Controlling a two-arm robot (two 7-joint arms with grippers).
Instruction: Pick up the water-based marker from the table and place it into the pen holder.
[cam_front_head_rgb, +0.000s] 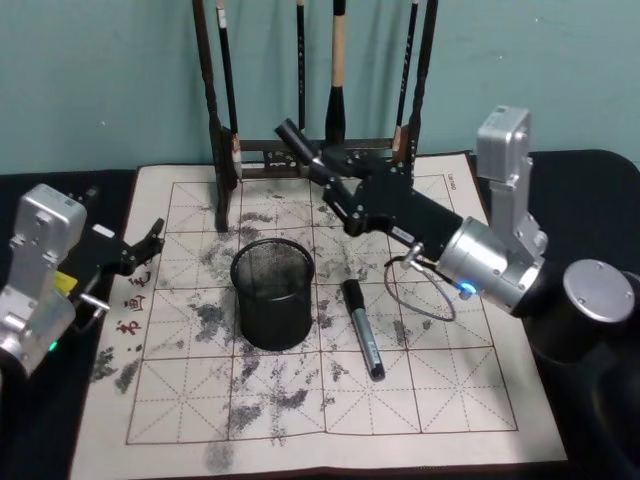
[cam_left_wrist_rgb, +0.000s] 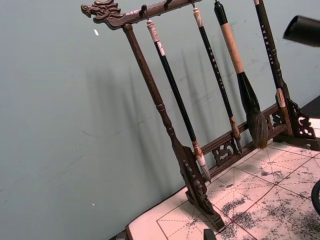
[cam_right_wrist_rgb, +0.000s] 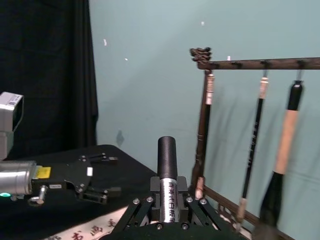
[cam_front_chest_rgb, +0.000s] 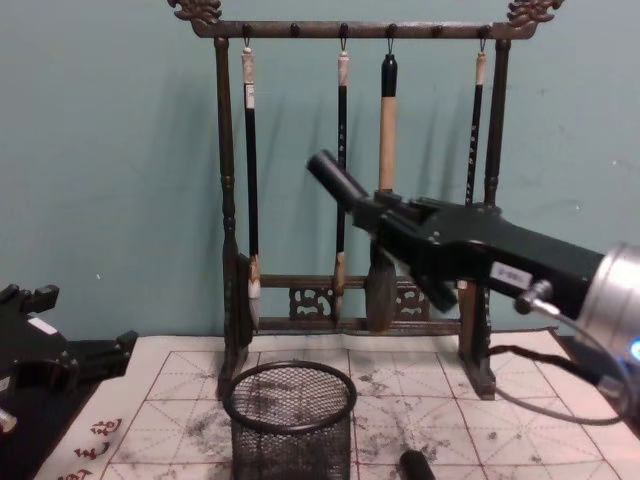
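Note:
My right gripper (cam_front_head_rgb: 338, 182) is shut on a water-based marker (cam_front_head_rgb: 300, 140) with a black cap and a printed barrel. It holds the marker tilted in the air, above and behind the black mesh pen holder (cam_front_head_rgb: 272, 290). The chest view shows the marker (cam_front_chest_rgb: 335, 178) sticking up and left out of the gripper (cam_front_chest_rgb: 385, 215), well above the pen holder (cam_front_chest_rgb: 290, 415). In the right wrist view the marker (cam_right_wrist_rgb: 167, 172) sits between the fingers (cam_right_wrist_rgb: 145, 206). A second dark marker (cam_front_head_rgb: 362, 327) lies on the mat (cam_front_head_rgb: 450, 400) right of the holder. My left gripper (cam_front_head_rgb: 150, 240) rests open at the mat's left edge.
A tall dark wooden rack (cam_front_chest_rgb: 228, 230) hung with several brushes (cam_front_chest_rgb: 384, 150) stands at the back of the mat, close behind my right gripper. The rack (cam_front_head_rgb: 222, 150) and the teal wall bound the far side. My right arm's body (cam_front_head_rgb: 500, 260) spans the mat's right half.

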